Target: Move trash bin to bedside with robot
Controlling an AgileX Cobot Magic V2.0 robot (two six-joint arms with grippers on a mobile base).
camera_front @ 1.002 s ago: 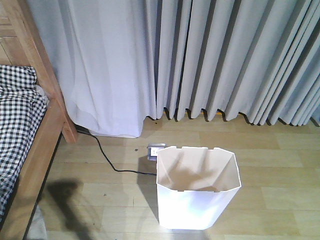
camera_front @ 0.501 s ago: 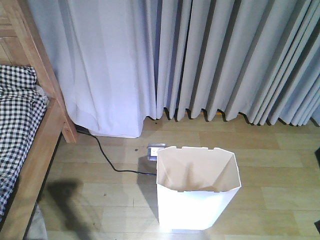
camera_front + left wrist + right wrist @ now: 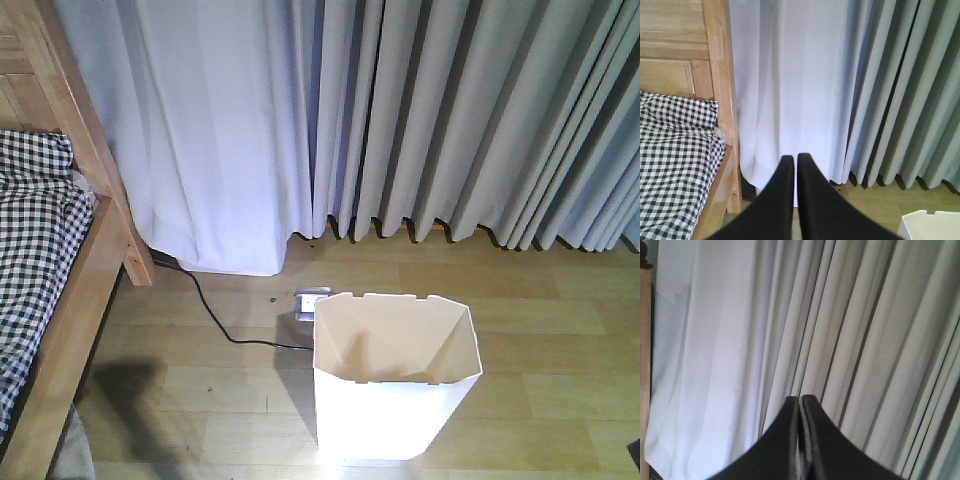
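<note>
Three views, and I take them in turn. From the front, the white trash bin (image 3: 395, 375) stands upright and open on the wood floor, just in front of me, near a floor socket (image 3: 311, 303) and its black cable (image 3: 215, 315); the bed frame (image 3: 75, 290) with its checked bedding (image 3: 30, 240) runs along the left edge, and bare floor lies between the two, so the bin is near the bed but not beside it. Neither of my arms shows in this view. From my left wrist, my left gripper (image 3: 792, 172) has its fingers pressed together on nothing, aimed at the curtain (image 3: 805, 85) by the bedpost, with a corner of the bin's rim at the lower right. From my right wrist, my right gripper (image 3: 800, 410) is likewise closed and empty, facing only curtain folds. As I judge it, the bin is not at the bedside: it must yet cross that bare floor to the left, and I have no hold on it
</note>
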